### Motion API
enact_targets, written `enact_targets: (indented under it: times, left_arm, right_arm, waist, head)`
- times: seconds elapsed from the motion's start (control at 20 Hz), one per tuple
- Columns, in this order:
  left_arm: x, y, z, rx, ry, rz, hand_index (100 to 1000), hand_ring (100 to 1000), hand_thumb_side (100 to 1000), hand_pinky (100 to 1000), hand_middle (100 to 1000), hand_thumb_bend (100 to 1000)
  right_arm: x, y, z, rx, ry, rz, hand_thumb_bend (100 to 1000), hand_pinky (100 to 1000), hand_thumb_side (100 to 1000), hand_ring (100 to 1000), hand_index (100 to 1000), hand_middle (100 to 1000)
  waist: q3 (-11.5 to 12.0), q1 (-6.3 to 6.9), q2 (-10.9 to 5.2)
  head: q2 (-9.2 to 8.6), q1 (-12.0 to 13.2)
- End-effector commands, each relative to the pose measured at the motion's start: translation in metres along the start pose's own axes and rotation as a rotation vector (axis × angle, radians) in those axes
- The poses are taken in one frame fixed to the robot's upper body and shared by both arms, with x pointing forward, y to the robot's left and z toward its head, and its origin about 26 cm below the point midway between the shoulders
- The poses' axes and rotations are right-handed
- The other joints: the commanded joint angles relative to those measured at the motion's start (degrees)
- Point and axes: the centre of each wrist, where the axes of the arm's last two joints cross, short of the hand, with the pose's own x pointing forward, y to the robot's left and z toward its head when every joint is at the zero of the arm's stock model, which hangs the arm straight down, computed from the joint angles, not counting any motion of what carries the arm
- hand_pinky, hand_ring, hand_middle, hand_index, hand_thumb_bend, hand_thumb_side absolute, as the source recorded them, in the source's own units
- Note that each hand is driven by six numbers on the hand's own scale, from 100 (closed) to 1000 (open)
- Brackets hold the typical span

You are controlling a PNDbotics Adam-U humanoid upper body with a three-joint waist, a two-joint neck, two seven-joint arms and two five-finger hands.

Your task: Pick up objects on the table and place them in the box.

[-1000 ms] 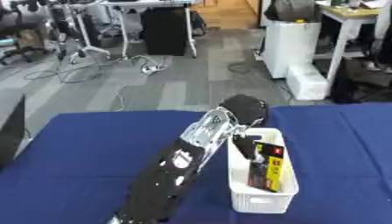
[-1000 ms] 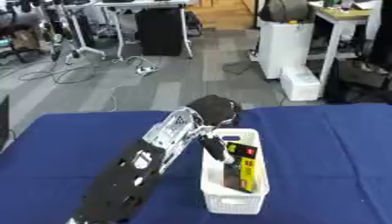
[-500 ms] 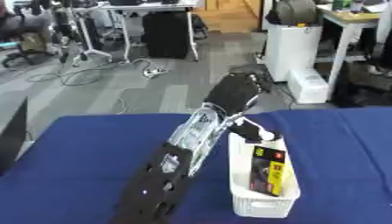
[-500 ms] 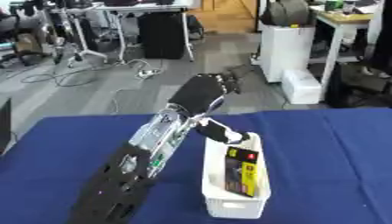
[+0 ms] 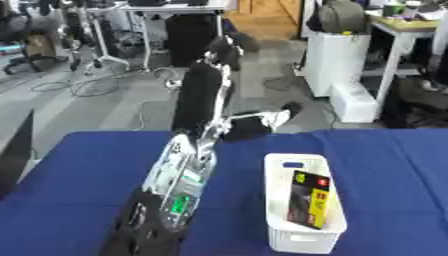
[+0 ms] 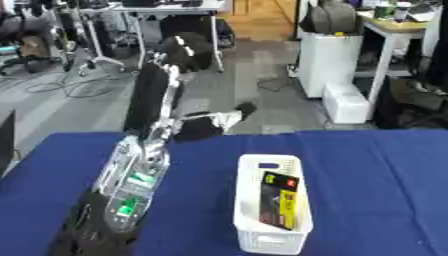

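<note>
My left arm (image 5: 179,180) rises from the lower left of the view and stands almost upright over the blue table (image 5: 79,170). Its hand climbs high above the far edge of the cloth. My left robot hand (image 5: 223,49) is at the very top of that arm, held up in the air against the office floor behind it. It shows as a long dark palm with fingers at the top and a thumb out to the right, but I cannot tell whether its fingers are spread or curled, or whether anything is in them.

The white box (image 5: 302,239) sits on the table to the right of my arm, well apart from my raised robot hand. It is a long slotted basket with its short end toward me. Inside it a flat black package (image 5: 309,199) with yellow and red markings stands tilted, leaning against the right wall near the end closer to me.

The dark and white thumb of my left hand juts out to the right just above the far table edge.

My right robot hand shows in neither view.
</note>
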Motion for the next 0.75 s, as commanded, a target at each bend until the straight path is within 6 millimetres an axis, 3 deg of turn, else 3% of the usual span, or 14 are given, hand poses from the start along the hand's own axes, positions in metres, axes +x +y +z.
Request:
enact_targets:
  times: [0.05, 0.3, 0.55, 0.75]
  left_arm:
    - [0.004, 0.019, 0.0, 0.165, 0.001, 0.079, 746, 510, 489, 494, 711, 704]
    - [-0.002, 0.021, 0.012, 0.204, 0.05, 0.138, 747, 492, 521, 487, 712, 681]
    - [-0.003, 0.019, 0.015, 0.182, 0.046, 0.137, 745, 494, 518, 489, 713, 681]
    - [-0.004, 0.017, 0.019, 0.155, 0.046, 0.143, 745, 496, 519, 490, 716, 677]
  right_arm:
    - [0.007, -0.004, -0.002, 0.023, -0.018, 0.048, 100, 236, 1000, 465, 544, 547]
    - [0.007, -0.005, 0.007, 0.02, -0.013, 0.087, 100, 230, 1000, 465, 544, 548]
    - [0.005, -0.003, 0.01, 0.037, -0.01, 0.102, 100, 222, 1000, 466, 545, 549]
    - [0.004, -0.002, 0.009, 0.043, -0.012, 0.101, 100, 226, 1000, 466, 545, 549]
  waist:
    - [0.6, -0.55, 0.01]
    - [2.0, -1.07, 0.39]
    - [2.8, -1.12, 0.73]
    - [2.7, -0.91, 0.82]
  head:
    - [0.09, -1.2]
    - [0.84, -2.2]
    - [1.77, -0.7]
    - [1.48, 0.2]
